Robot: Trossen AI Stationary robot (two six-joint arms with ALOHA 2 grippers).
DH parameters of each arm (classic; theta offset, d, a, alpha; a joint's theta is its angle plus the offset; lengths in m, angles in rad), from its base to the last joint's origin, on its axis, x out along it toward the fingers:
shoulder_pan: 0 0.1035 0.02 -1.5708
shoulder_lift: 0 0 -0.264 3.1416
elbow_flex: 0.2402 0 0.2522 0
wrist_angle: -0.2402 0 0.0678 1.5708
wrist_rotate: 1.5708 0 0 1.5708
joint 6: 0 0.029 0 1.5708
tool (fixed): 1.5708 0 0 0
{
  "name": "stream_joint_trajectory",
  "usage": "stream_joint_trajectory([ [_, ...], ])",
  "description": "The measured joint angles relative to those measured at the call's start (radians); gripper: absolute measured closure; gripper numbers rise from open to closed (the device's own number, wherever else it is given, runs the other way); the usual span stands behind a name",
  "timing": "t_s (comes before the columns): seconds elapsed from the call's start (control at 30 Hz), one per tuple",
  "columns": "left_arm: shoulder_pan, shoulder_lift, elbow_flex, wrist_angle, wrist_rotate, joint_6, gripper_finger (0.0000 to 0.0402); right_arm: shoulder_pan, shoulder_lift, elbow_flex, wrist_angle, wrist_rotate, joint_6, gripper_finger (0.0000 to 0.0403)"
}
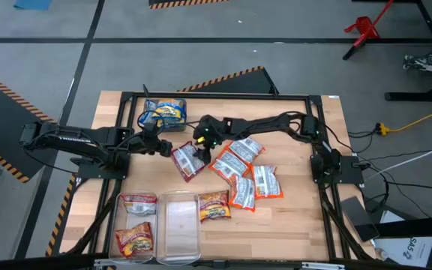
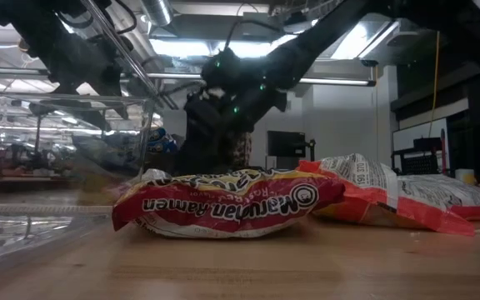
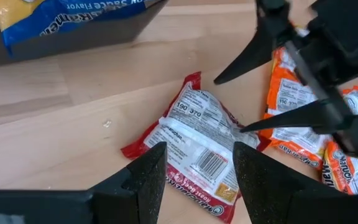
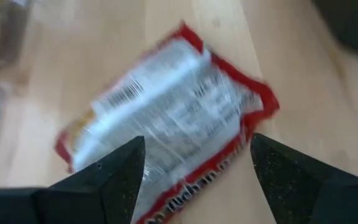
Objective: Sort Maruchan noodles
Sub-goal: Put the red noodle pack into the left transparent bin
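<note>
Right gripper [image 1: 199, 146], jaws spread, over red-edged packet [image 1: 188, 160]; left gripper [image 1: 165, 147], jaws spread, beside it; orange-edged packets rightward.

The wooden table [image 1: 291, 217] carries loose ramen packets [image 1: 240, 169] and clear bins [image 1: 177, 225] along its front edge

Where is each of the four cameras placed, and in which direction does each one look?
High view: above the table, facing straight down; both arms show, left gripper and right gripper.
Low view: table-top height, facing level across a red Maruchan packet; arms descend from above.
Left wrist view: on the left arm, facing a red-edged packet, own fingers below.
Right wrist view: on the right arm, open fingers over the same packet, also central in the high view.
</note>
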State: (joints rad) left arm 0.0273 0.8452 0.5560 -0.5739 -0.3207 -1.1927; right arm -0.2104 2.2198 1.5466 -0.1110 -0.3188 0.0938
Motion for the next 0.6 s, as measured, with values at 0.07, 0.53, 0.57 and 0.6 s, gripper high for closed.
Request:
stream_joint_trajectory([
  [0.07, 0.000, 0.000, 0.000, 0.000, 0.012, 0.000, 0.0223, 0.000, -0.013, 0.000, -0.002, -0.008, -0.001, 0.0130],
  [0.53, -0.065, 0.000, 0.000, 0.021, -0.002, 0.043, 0.0223, -0.007, -0.129, 0.010, 0.002, -0.184, -0.022, 0.0129],
  [0.57, -0.067, 0.000, 0.000, 0.021, -0.008, 0.044, 0.0223, -0.010, -0.141, 0.021, 0.002, -0.213, -0.030, 0.0129],
  [0.6, -0.067, 0.000, 0.000, 0.022, -0.009, 0.044, 0.0223, -0.016, -0.154, 0.032, 0.003, -0.239, -0.046, 0.0130],
])
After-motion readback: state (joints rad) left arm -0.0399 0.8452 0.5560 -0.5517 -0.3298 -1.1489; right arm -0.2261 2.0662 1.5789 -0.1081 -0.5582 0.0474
